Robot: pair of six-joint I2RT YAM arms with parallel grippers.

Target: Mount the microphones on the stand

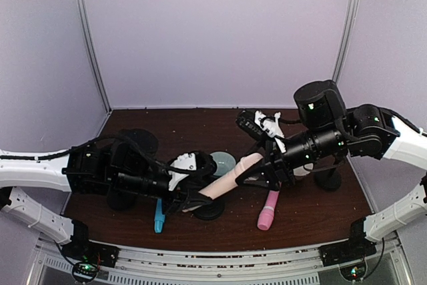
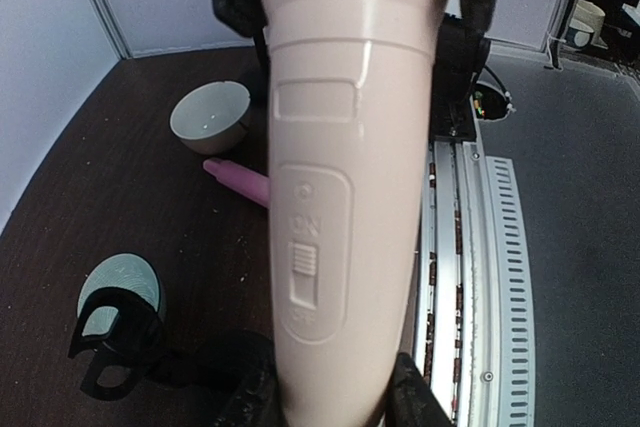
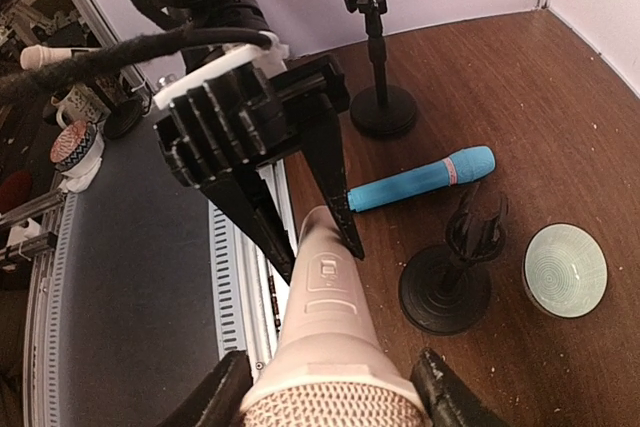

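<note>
Your left gripper (image 3: 318, 242) pinches the slim tail of the cream microphone (image 1: 230, 177). The right gripper (image 3: 330, 397) straddles its head, but you cannot tell whether it presses. Nothing is mounted yet: the blue microphone (image 3: 420, 179) and pink microphone (image 1: 267, 210) lie on the table (image 1: 200, 125), and the stands (image 3: 445, 282) hold nothing. The cream one hangs between the arms, its long axis slanting, head toward your right arm.

The cream microphone (image 2: 350, 197) is showing smooth, faintly glossy plastic, while the desk (image 1: 200, 125) is looking like dark, matt wood grain.
</note>
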